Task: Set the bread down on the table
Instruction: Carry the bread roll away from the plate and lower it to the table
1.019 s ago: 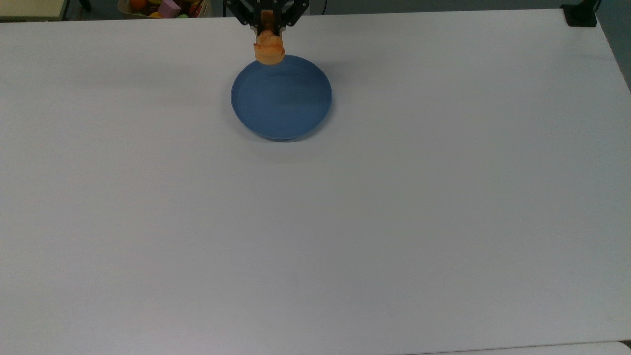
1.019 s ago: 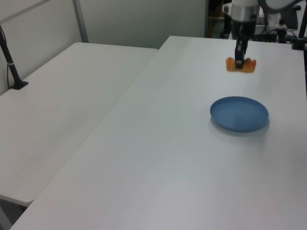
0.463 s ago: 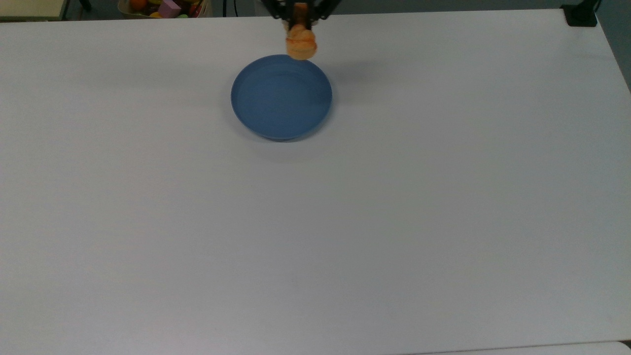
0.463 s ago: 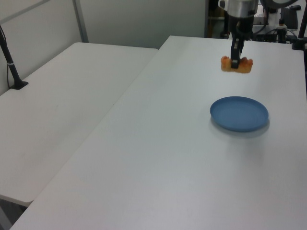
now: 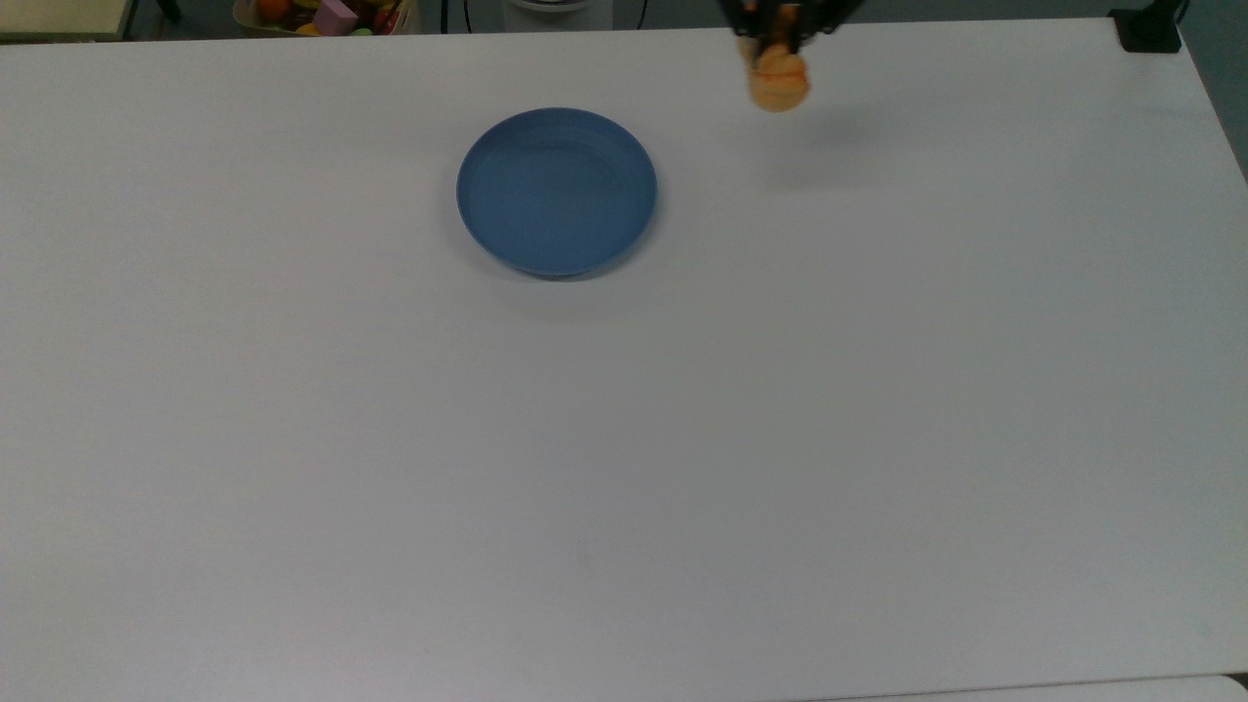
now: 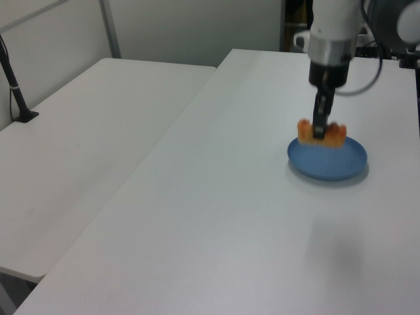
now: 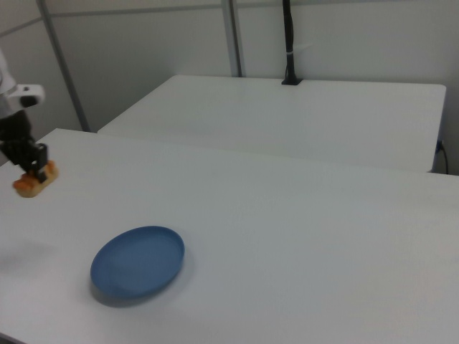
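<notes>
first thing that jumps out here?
The bread, orange against all the white, held in the air by the pincer near the top edge of the top view, right of the plate. Next the blue plate, empty, the one thing lying on the table, which is otherwise bare.

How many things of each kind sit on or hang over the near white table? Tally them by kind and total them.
bread, held in the gripper above the table: 1
blue plate: 1
Total: 2
</notes>
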`<control>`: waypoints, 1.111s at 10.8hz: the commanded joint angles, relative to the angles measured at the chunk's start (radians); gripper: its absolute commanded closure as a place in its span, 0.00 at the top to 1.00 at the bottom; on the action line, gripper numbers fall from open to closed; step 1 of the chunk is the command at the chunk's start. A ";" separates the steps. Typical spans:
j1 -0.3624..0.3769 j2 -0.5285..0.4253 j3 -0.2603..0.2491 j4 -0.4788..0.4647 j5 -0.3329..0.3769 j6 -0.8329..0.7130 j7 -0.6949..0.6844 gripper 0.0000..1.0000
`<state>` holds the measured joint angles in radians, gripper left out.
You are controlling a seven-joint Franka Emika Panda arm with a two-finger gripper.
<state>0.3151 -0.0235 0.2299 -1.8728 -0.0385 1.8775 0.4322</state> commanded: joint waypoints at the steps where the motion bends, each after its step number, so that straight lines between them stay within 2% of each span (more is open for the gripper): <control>1: -0.007 0.077 0.153 0.006 0.011 0.113 0.170 0.28; 2: -0.001 0.102 0.193 0.006 0.011 0.150 0.212 0.28; 4: 0.031 0.163 0.239 0.009 -0.004 0.231 0.308 0.28; 7: 0.133 0.244 0.240 0.006 -0.041 0.302 0.391 0.28; 12: 0.186 0.382 0.236 0.009 -0.207 0.399 0.555 0.29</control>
<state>0.4846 0.3064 0.4742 -1.8743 -0.1792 2.2309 0.9156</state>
